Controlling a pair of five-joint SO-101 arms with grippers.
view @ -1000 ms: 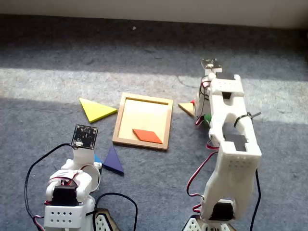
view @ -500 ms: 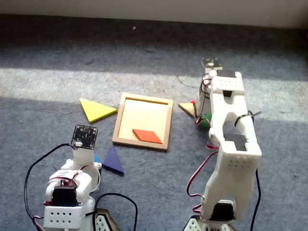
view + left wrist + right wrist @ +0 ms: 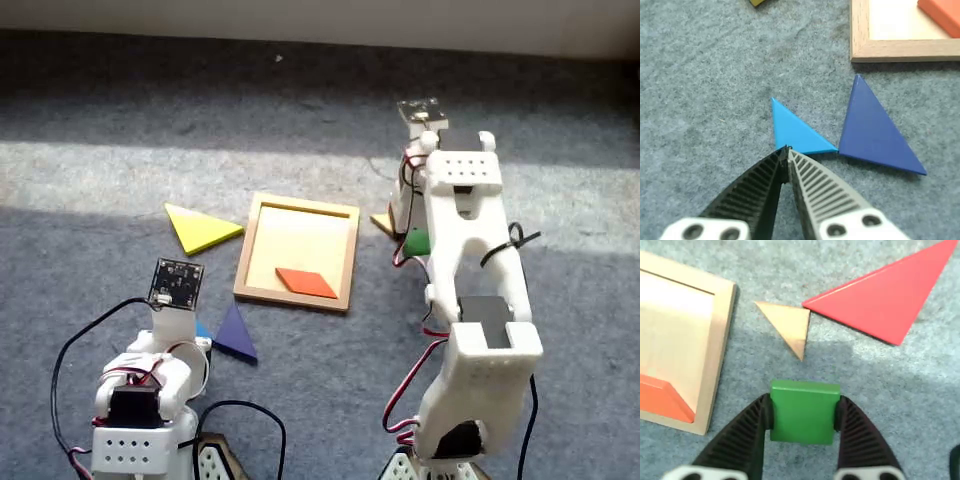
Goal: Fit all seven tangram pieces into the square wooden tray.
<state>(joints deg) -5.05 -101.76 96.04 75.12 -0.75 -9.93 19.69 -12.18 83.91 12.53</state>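
Observation:
The square wooden tray lies mid-table with an orange parallelogram in its near corner. My right gripper is shut on a green square, lifted just right of the tray; in the high view the green square shows beside the arm. A small tan triangle and a large red triangle lie beyond it. My left gripper is shut, its tip at the light blue triangle, with a dark blue triangle next to it. A yellow triangle lies left of the tray.
Grey carpet covers the table. The tray's rim stands close to the green square on the right wrist's side. Black cables loop near the arm bases at the front.
The right arm has swung left toward the tray, carrying the green square with it. The left arm has stayed still.

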